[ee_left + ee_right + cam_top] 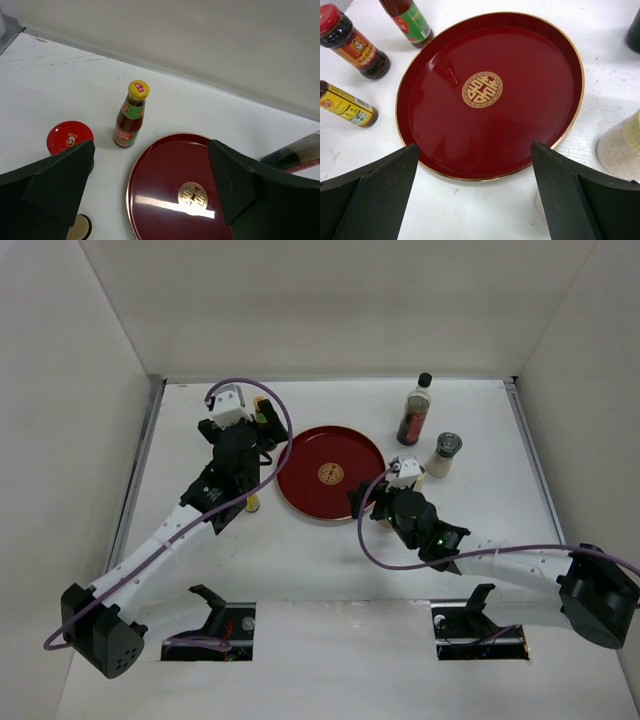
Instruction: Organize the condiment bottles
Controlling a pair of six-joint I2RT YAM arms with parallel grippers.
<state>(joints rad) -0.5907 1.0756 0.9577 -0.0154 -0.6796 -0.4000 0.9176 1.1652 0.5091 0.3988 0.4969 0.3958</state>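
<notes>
Beside the round red tray [350, 450] on the white tabletop [470, 540]: 3 bottles on the left, 4 on the right.
Left fingers [55, 185] hang spread wide over the tray's left rim, gripping nothing. Right fingers [375, 195] hang just as wide at its near-right rim, also empty. On the left, the green-labelled yellow-capped bottle [132, 114] stands upright farthest, the red-lidded bottle [70, 138] is just nearer, and the yellow-labelled bottle [347, 105] is nearest. On the right, the tall dark-sauce bottle [416, 410] stands far, with the grey-topped shaker [444, 454] close beside it, slightly nearer.
</notes>
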